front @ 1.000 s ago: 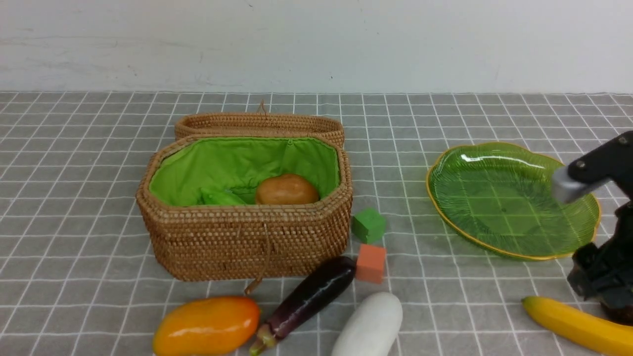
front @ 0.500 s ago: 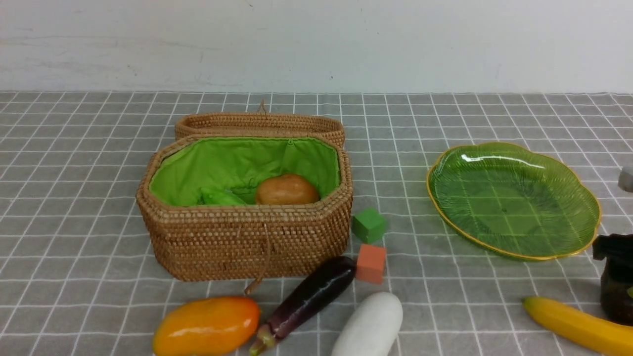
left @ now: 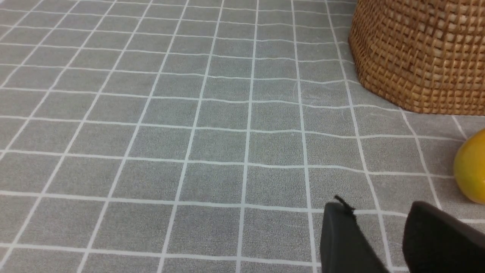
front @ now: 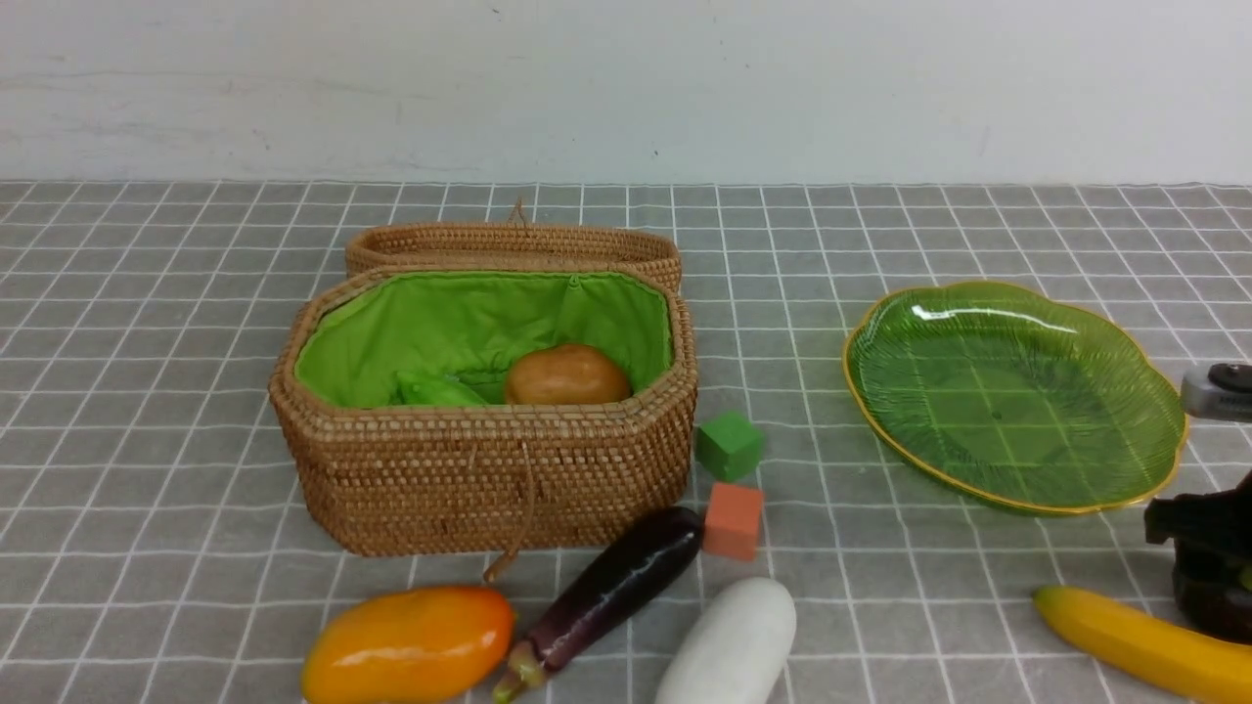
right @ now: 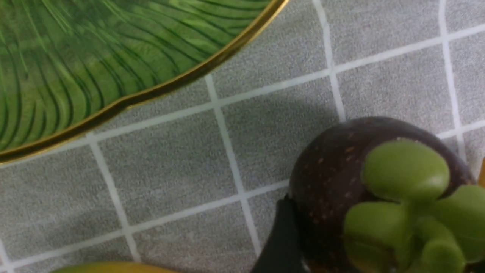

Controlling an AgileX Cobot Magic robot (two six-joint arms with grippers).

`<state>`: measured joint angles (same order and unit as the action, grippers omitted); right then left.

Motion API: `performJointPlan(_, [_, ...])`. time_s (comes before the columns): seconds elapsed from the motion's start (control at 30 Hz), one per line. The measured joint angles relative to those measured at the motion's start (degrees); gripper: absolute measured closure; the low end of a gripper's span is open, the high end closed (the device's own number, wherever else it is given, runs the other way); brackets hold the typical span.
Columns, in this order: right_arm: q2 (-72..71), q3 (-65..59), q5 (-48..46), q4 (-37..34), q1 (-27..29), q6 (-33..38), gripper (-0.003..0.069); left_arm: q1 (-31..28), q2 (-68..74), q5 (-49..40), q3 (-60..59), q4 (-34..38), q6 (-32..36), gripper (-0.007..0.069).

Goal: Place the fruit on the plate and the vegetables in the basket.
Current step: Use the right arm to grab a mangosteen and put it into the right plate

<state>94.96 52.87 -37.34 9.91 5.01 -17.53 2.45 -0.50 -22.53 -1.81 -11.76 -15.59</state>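
Right fingers: one black finger lies against the side of the mangosteen. The other finger is out of view, so it cannot be told whether the fruit is clamped or only straddled.
Right gripper: at the right edge of the front view, lowered over the mangosteen, which sits on the cloth.
Left fingers: two black fingers stand apart, with only bare cloth between them (nothing gripped).
Left gripper: low over the cloth, with the mango just beside it and the basket farther off.
Mangosteen position: lower right corner of the front view, near the plate but clear of its gold rim, close to the banana.
Plate: right of centre in the front view, holding no fruit.
Banana: bottom right corner, lying on the cloth.
Mango position: bottom edge, left of centre, in front of the basket.
Basket position: left of centre, open, with the lid lying behind it.
Basket contents: the potato and the green pod, side by side on the green lining.
Eggplant: bottom centre, on the cloth, slanting from the mango side up toward the orange cube.
Radish: bottom centre, just right of the eggplant.
Green cube: beside the basket's right end, above the orange cube.
Surface: grey cloth with a white grid.
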Motion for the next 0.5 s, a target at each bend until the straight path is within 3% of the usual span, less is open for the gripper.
performJointPlan(0.27, [-1.8,3.6,-0.6,-0.2,0.0,0.0,0.0117,0.0,0.0,0.0,0.0,0.0,0.0,0.0386])
performJointPlan(0.5, [-7.1,17.7,-1.1,-0.9,0.0,3.8,0.0117,0.0,0.0,0.0,0.0,0.0,0.0,0.0386])
